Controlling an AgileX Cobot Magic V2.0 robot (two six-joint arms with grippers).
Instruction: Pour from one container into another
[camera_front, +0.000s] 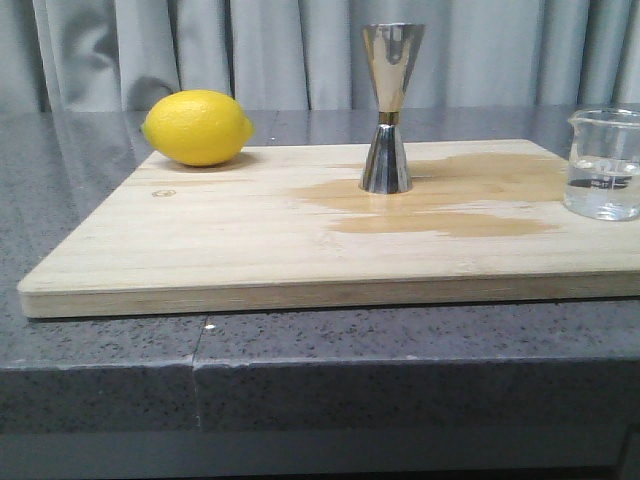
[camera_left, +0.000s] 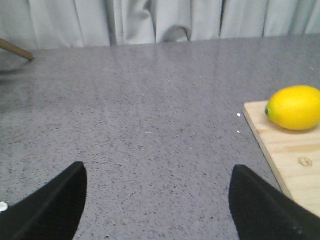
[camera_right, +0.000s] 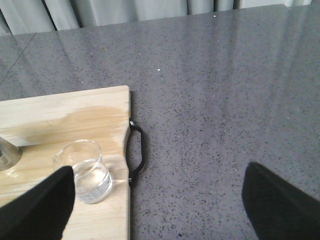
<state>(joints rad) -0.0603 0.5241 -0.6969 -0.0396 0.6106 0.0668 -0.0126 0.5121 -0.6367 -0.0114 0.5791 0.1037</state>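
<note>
Looking from the front, the steel jigger (camera_front: 391, 108) stands upright in the middle of the wooden board (camera_front: 200, 250), its wide top open and ready to be filled. The glass beaker (camera_front: 603, 163) sits near the board's right end with a little clear water in it, so it is probably the one to lift and tip. Its right side is cut off by the picture's edge. A wet patch (camera_front: 450, 200) darkens the board around the jigger. A lemon (camera_front: 197, 127) rests at the board's far left. No arm shows here.

From the left wrist, the left gripper (camera_left: 157, 200) hangs over bare grey counter (camera_left: 150, 115), fingers spread wide and holding nothing. The lemon and a board corner show.

From the right wrist, the right gripper (camera_right: 160, 200) is also spread wide and holding nothing, near the beaker, a good spot for grabbing it. One finger hides part of the beaker. The jigger is just a sliver at the edge.
</note>
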